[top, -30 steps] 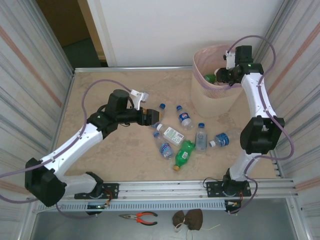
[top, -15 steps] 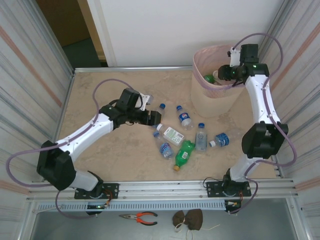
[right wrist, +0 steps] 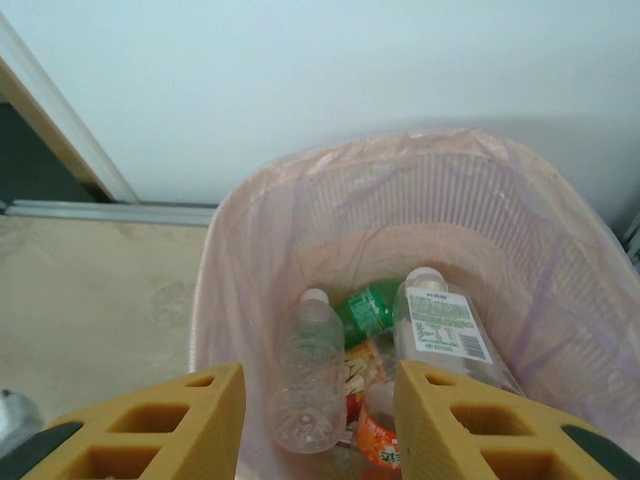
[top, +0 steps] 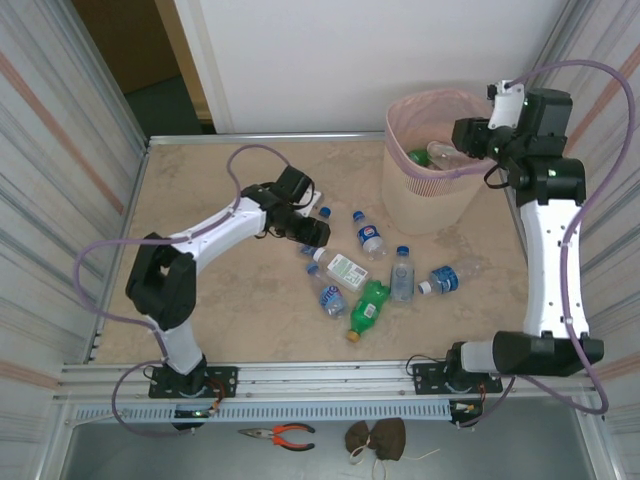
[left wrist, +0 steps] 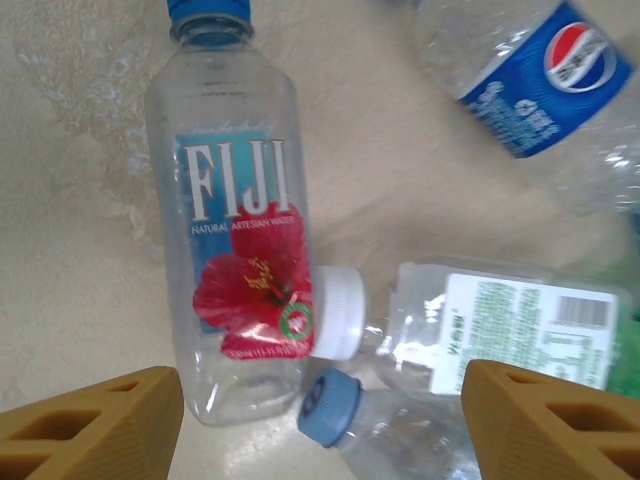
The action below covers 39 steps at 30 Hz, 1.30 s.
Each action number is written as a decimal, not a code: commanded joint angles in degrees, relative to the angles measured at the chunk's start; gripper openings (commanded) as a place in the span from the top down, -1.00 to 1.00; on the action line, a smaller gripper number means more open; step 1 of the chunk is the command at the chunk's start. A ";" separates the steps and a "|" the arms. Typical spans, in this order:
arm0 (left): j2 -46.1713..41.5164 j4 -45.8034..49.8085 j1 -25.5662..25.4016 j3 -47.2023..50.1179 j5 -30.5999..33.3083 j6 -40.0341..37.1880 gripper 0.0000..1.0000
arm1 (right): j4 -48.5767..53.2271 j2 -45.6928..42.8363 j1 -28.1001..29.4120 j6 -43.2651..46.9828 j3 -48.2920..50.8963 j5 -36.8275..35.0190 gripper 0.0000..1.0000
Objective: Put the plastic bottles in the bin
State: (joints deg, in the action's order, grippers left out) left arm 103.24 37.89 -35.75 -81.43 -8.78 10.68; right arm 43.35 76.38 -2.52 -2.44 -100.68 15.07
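Table (top: pixel 200 180): Fiji bottle (left wrist: pixel 235 230) lies just ahead of left gripper (left wrist: pixel 322 420).

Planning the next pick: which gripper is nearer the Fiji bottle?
Left. The left gripper hovers open just over the Fiji bottle; the right gripper is far off, above the bin.

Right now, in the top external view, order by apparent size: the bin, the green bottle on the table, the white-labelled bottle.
1. bin
2. green bottle and white-labelled bottle: too alike to rank.
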 commanded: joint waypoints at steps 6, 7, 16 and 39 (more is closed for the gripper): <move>8.06 4.77 -0.04 -6.58 5.90 -6.16 -0.52 | 0.75 -6.41 1.01 -1.26 3.29 -0.28 0.16; 8.82 4.90 0.12 -7.08 5.81 -6.28 -0.51 | 1.07 -6.79 0.99 -1.16 3.33 -0.41 0.16; 12.38 2.76 2.82 -8.61 5.65 -6.85 -0.35 | 2.35 -9.77 1.26 -0.81 5.19 -1.80 0.16; 12.49 1.72 4.46 -6.67 1.43 -8.03 -0.04 | 1.11 -10.72 4.51 -2.44 6.70 -1.96 0.17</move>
State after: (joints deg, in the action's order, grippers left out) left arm 119.00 39.97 -31.18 -89.23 -7.31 3.57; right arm 45.43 66.67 1.02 -2.90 -94.56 13.15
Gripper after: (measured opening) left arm 0.530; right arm 0.416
